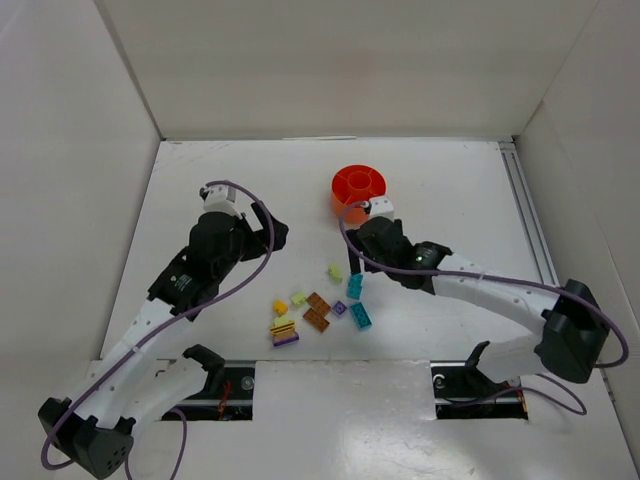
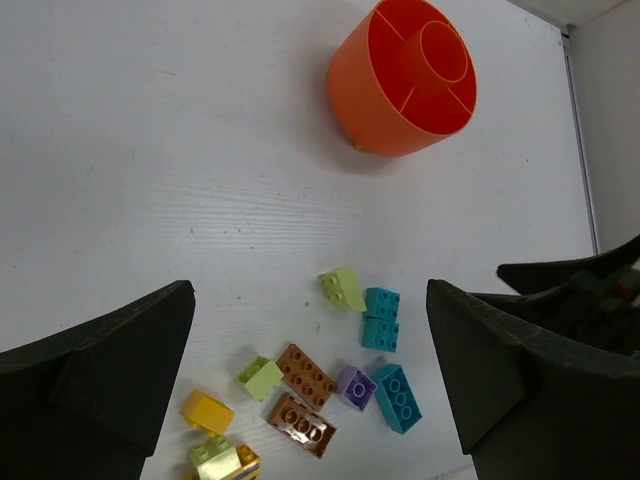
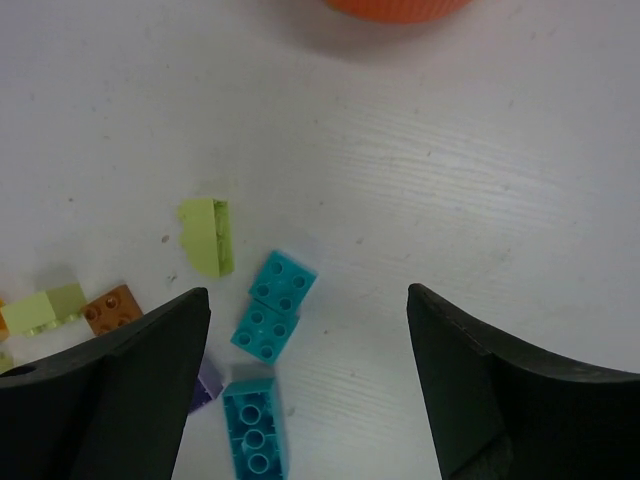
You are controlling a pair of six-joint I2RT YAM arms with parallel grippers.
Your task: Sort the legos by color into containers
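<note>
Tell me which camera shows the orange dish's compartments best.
Left wrist: the dish appears large, with its centre well and dividers clear. Top external shows it small; right wrist catches only a sliver at the picture's top edge.

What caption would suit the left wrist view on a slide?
Open left gripper hovers over scattered legos on a white table, the orange dish beyond them.

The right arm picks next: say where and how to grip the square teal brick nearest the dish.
Take the square teal brick by the two opposite side walls that face bare table, coming straight down. It lies flat, studs up, and a second teal square butts against a third wall, blocking that axis.
</note>
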